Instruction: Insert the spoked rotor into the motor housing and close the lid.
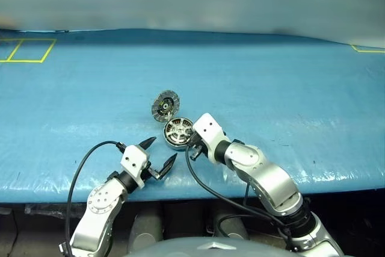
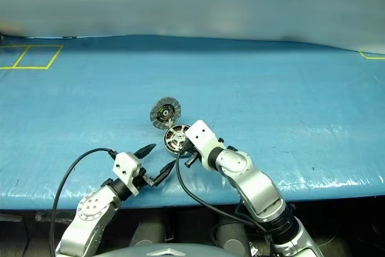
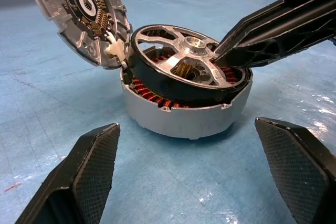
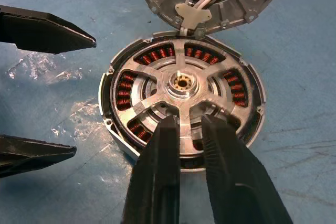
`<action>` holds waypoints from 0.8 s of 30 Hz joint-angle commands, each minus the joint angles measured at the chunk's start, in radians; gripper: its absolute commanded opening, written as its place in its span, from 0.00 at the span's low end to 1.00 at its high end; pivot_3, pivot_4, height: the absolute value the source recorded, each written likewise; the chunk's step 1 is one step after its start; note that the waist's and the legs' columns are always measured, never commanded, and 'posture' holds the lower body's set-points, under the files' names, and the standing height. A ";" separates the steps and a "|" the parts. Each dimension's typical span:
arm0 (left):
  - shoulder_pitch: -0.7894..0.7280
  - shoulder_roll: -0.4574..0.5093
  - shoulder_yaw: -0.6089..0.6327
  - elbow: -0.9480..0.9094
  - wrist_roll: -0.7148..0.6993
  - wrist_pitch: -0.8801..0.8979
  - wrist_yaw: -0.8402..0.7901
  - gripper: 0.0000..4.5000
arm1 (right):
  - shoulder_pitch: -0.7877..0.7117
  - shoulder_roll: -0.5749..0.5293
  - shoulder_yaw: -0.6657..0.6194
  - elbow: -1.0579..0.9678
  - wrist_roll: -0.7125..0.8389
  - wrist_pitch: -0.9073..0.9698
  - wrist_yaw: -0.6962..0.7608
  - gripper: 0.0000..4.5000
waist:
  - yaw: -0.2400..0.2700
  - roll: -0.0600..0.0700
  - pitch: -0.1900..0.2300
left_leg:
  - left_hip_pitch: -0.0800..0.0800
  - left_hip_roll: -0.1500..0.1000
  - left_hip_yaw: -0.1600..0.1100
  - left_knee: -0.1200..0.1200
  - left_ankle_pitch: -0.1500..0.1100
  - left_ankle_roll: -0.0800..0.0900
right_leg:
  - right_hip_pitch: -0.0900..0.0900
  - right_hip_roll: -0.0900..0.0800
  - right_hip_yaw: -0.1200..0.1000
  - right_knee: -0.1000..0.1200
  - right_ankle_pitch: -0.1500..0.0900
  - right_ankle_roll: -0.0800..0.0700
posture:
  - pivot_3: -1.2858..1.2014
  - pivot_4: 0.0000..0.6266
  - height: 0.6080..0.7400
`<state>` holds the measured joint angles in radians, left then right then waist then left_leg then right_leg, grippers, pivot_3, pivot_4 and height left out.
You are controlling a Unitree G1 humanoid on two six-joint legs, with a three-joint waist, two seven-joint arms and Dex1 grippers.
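A broad blue table cover (image 1: pixel 271 94) spreads across the scene, with yellow tape squares (image 1: pixel 24 50) at its far left corner and another bit of yellow tape (image 1: pixel 367 49) at the far right.

Near the front edge, roughly midway between the two arms, stands the motor housing (image 3: pixel 184 116), a small grey metal cup showing copper-red windings inside its rim. Its lid (image 3: pixel 79 14) stands open, hinged at the far side of the housing and tilted back, its detailed inner face with a white and dark centre turned toward the robot. The spoked rotor (image 3: pixel 181 66), a black ring with silvery spokes and hub, sits in the mouth of the housing but not flush: seen from the left wrist it lies tilted, its lid-side edge raised above the rim.

The right gripper (image 4: pixel 190 129) reaches down onto the rotor from the robot's side, its two black fingers (image 4: pixel 157 177) slightly parted, their tips resting on the silvery spoke just beside the hub; they do not clasp anything.

The left gripper (image 1: pixel 161 153) hovers just to the left of the housing and nearer the robot, apart from it, its fingers (image 3: pixel 79 177) spread wide and empty.
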<state>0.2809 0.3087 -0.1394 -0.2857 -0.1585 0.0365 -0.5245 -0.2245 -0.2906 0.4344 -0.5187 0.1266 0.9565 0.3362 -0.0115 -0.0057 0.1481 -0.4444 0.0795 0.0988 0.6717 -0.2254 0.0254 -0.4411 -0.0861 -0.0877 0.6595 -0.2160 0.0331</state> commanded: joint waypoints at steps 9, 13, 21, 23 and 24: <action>-0.007 0.004 0.004 -0.037 -0.003 -0.003 0.007 1.00 | -0.034 0.077 -0.144 -0.259 0.103 0.118 -0.020 0.33 | 0.001 0.000 0.000 | 0.000 0.000 -0.001 0.000 0.000 0.000 | 0.000 0.000 0.000 0.000 0.000 0.000 | 0.52 0.24 1.00; -0.009 0.012 0.006 -0.038 -0.008 0.004 0.002 1.00 | -0.021 0.101 -0.142 -0.244 0.096 0.104 -0.058 0.20 | 0.000 0.000 0.000 | 0.000 0.000 -0.001 0.000 0.000 0.000 | 0.000 0.000 0.000 0.000 0.000 0.000 | 0.52 0.24 1.00; -0.018 0.016 0.057 -0.039 -0.029 0.009 0.015 1.00 | -0.042 0.131 -0.072 -0.154 0.045 0.028 -0.117 0.01 | -0.001 0.000 0.000 | 0.000 0.000 -0.001 0.001 0.000 0.000 | 0.000 0.000 0.000 0.000 0.000 0.000 | 0.52 0.24 1.00; -0.019 0.014 0.094 -0.042 -0.045 0.015 0.029 1.00 | -0.041 0.133 -0.079 -0.158 0.045 0.022 -0.119 0.01 | -0.001 0.000 0.000 | 0.000 0.000 -0.001 0.001 0.000 0.000 | 0.000 0.000 0.000 0.000 0.000 0.000 | 0.52 0.24 1.00; -0.022 0.013 0.115 -0.045 -0.055 0.019 0.038 1.00 | -0.039 0.129 -0.084 -0.162 0.044 0.020 -0.120 0.01 | -0.001 0.000 0.000 | 0.000 0.000 -0.001 0.001 0.000 0.000 | 0.000 0.000 0.000 0.000 0.000 0.000 | 0.52 0.24 1.00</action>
<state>0.2634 0.3192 -0.0631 -0.2861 -0.1857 0.0576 -0.5009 -0.2527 -0.1625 0.3623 -0.6460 0.1724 1.0036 0.2193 -0.0127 -0.0057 0.1481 -0.4446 0.0799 0.0980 0.6726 -0.2255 0.0254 -0.4413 -0.0859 -0.0882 0.6597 -0.2159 0.0330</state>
